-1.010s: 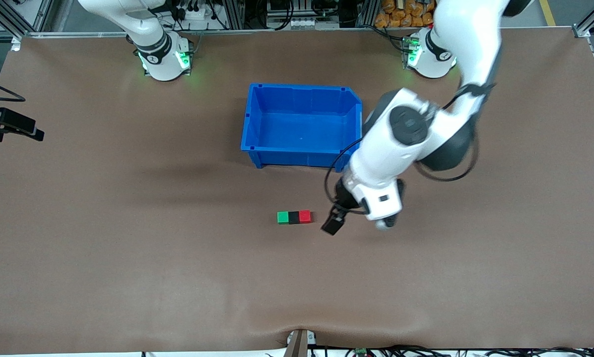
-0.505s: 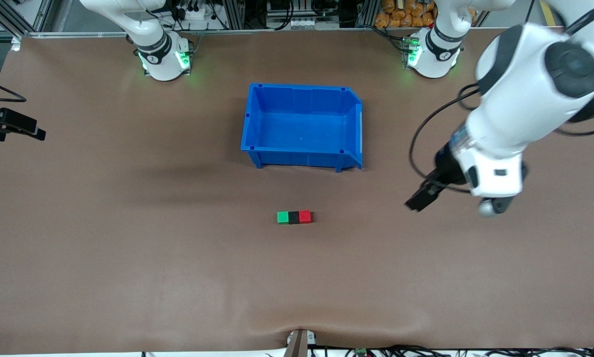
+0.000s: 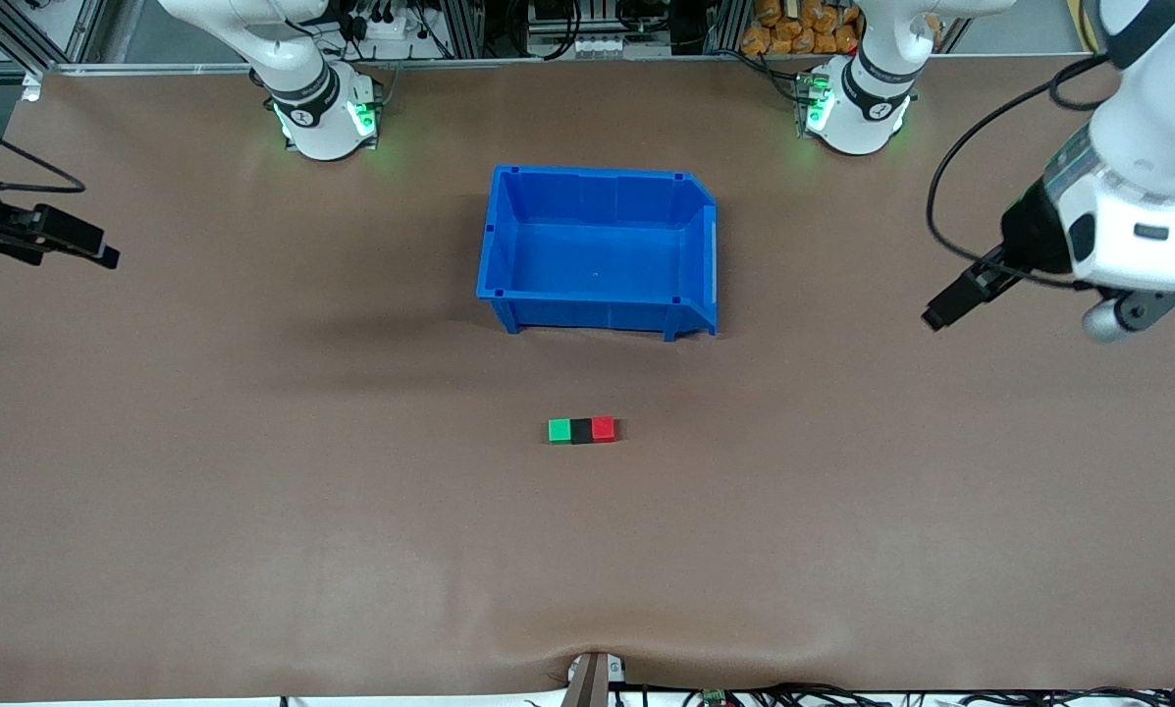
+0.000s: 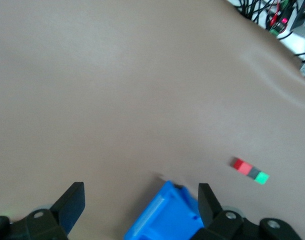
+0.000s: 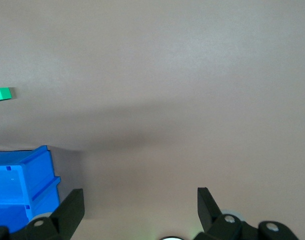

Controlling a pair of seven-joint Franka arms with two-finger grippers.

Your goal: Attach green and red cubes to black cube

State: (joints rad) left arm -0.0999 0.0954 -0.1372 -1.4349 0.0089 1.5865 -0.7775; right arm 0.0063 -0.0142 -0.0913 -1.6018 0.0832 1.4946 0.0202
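The green cube (image 3: 560, 430), black cube (image 3: 581, 430) and red cube (image 3: 603, 428) lie joined in one row on the table, black in the middle, nearer the front camera than the blue bin. No gripper touches them. My left gripper (image 3: 945, 306) hangs open and empty over bare table toward the left arm's end. The left wrist view shows that gripper (image 4: 140, 192) with the red cube (image 4: 240, 164), black cube (image 4: 252, 171) and green cube (image 4: 262, 177) far off. My right gripper (image 3: 77, 245) waits open over the right arm's end. In its wrist view, the right gripper (image 5: 140, 195) holds nothing, and only the green cube (image 5: 1, 93) shows.
An empty blue bin (image 3: 597, 175) stands mid-table, farther from the front camera than the cube row; it also shows as a blue bin (image 4: 162, 215) and a blue bin (image 5: 37, 175) in the wrist views. Brown table surface (image 3: 351, 550) surrounds the cubes.
My left arm has swung from right beside the red cube out to the left arm's end of the table, gripper open throughout. The right gripper shifted slightly. The cubes stayed put.
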